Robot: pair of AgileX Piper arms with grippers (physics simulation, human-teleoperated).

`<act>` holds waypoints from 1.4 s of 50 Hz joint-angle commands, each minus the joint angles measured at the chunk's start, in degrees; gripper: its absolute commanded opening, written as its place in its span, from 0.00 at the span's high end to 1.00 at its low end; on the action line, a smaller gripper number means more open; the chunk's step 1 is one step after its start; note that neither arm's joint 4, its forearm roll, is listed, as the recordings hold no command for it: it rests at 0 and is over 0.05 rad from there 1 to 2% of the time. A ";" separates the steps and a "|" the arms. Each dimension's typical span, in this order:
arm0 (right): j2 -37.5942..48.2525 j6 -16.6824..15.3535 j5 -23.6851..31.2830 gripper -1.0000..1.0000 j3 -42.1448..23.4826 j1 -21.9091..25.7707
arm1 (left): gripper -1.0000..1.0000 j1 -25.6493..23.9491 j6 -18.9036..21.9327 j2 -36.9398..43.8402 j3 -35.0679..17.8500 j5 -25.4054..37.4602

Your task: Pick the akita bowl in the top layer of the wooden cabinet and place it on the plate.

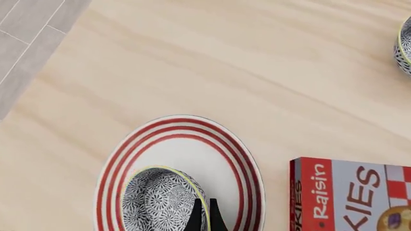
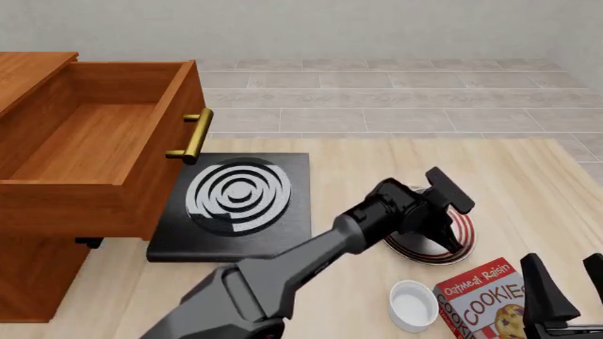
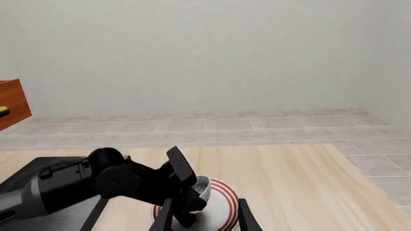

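Observation:
The akita bowl [image 1: 157, 204], white with a dense dark pattern and a greenish rim, sits inside the plate [image 1: 224, 154], a white plate with red rings. My left gripper [image 1: 205, 216] is shut on the bowl's rim, one finger inside and one outside. In the front view the left gripper [image 2: 438, 233] covers the bowl over the plate [image 2: 464, 244]. The right wrist view shows the bowl [image 3: 202, 185] under the left gripper [image 3: 191, 207]. My right gripper [image 2: 563, 286] stands open at the table's near right, holding nothing. The wooden cabinet [image 2: 47, 275] has its top layer [image 2: 90, 141] pulled out and bare.
A black stove slab [image 2: 236, 201] with white spiral rings lies beside the cabinet. A red cookie box [image 2: 485, 300] and a small white cup [image 2: 413, 305] lie near the front edge, close to the plate. The drawer's brass handle [image 2: 193, 138] juts over the slab.

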 commanded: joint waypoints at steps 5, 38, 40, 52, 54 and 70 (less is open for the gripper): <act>-0.07 0.04 0.08 0.00 -0.03 -0.11 | 1.00 0.14 -0.62 2.30 -4.58 2.16; -0.07 0.00 -0.02 0.00 -0.03 -0.23 | 0.00 -0.88 -2.28 1.91 -4.18 1.91; -0.07 0.01 -0.05 0.00 -0.03 -0.24 | 0.00 -0.91 -2.25 1.89 -4.19 1.93; -0.07 -0.03 -0.15 0.00 -0.03 -0.38 | 0.00 -1.25 -1.71 0.63 -4.70 3.09; -0.07 -0.04 -0.18 0.00 -0.02 -0.41 | 0.00 -1.22 -1.42 0.56 -5.12 3.52; -0.07 -0.56 -0.11 0.00 -0.05 -0.47 | 0.00 -0.81 0.59 -1.36 -6.19 5.55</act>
